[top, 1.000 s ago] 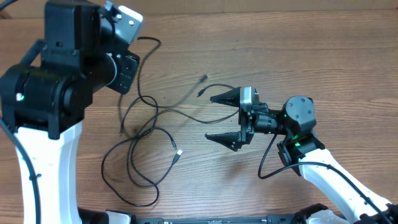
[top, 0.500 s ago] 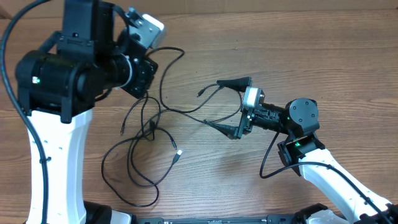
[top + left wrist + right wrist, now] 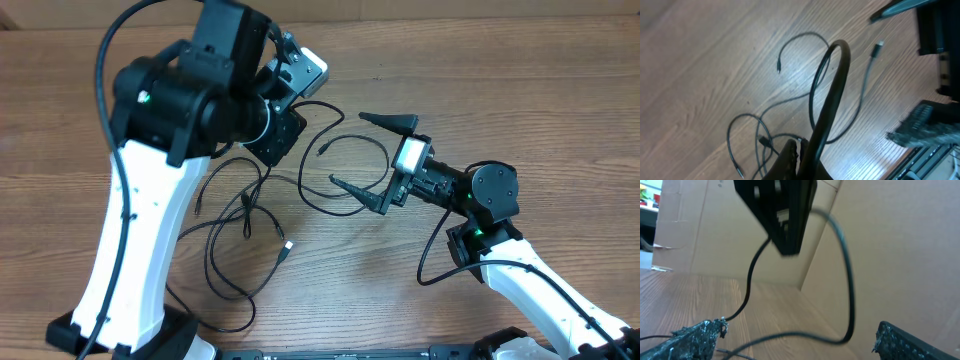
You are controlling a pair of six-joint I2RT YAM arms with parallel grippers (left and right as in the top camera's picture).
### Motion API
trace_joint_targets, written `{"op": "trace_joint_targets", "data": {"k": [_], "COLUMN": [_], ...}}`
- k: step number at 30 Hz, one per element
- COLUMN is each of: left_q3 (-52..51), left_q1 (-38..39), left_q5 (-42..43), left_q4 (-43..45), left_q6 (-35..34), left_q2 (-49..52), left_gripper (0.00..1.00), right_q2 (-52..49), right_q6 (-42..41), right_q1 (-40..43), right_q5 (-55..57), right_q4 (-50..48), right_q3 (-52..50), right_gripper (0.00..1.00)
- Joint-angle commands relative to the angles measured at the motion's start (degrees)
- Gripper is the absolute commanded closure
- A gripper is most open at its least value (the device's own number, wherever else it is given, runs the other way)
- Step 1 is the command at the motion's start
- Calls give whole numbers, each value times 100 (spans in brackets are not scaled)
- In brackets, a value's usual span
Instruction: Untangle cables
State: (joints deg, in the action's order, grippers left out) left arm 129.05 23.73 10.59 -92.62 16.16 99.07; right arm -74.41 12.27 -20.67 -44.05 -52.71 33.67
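Overhead: thin black flexible cords (image 3: 240,205) lie as a loose snarl on the brown wood-grain tabletop (image 3: 520,80), left of centre, w/ several loops crossing at one knot. No cord is laid out separate yet, so est. early stage, most of the job left. Black left pincer (image 3: 288,140) is mostly hidden under its own wrist, above the snarl's far end. One strand runs from there rightward in a loop betw. the fingers of the black right pincer (image 3: 365,152), which is spread wide and grips nothing. Snarl's long axis approx. near-left to far-right; silver-tipped plug (image 3: 287,245) points toward the far edge. Left wrist: pincer clenched at frame bottom. A blurred dark strand rises from it close to the lens, prob. the gripped cord. Other cords lie on the tabletop below, knot at lower left. Right wrist: left pincer is up top, a cord drooping from it on both sides, i.e. clamped on that cord and lifted off the tabletop. Cord loop hangs betw. the right fingers; contact cannot be told.
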Motion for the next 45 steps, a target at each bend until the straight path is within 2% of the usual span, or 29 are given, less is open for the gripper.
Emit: {"op": "trace_joint_targets", "data": {"k": [1, 13, 16, 22, 25, 30, 36, 45], "left_q3": [52, 52, 52, 52, 52, 52, 52, 52], "left_q1": [68, 706, 706, 715, 758, 780, 780, 911], "left_q5": [0, -236, -146, 702, 782, 452, -852, -931], "left_q4": [-31, 87, 313, 680, 682, 411, 326, -234], "left_q6": [-214, -216, -452, -549, -551, -651, -1519, -1335], "left_q2": [199, 584, 588, 588, 588, 588, 588, 592], "left_gripper": [96, 96, 96, 96, 96, 96, 96, 96], "right_q2": [76, 35, 35, 35, 35, 35, 35, 35], "right_q6": [24, 22, 20, 24, 24, 24, 22, 179], "right_q1": [15, 2, -2, -238, -321, -321, -321, -321], "right_q5": [116, 170, -20, -98, -72, 166, 184, 715], "right_q4": [-35, 321, 442, 417, 422, 435, 466, 435], "right_q3": [59, 59, 59, 59, 59, 59, 59, 59], "right_gripper": [0, 0, 0, 0, 0, 0, 0, 0]}}
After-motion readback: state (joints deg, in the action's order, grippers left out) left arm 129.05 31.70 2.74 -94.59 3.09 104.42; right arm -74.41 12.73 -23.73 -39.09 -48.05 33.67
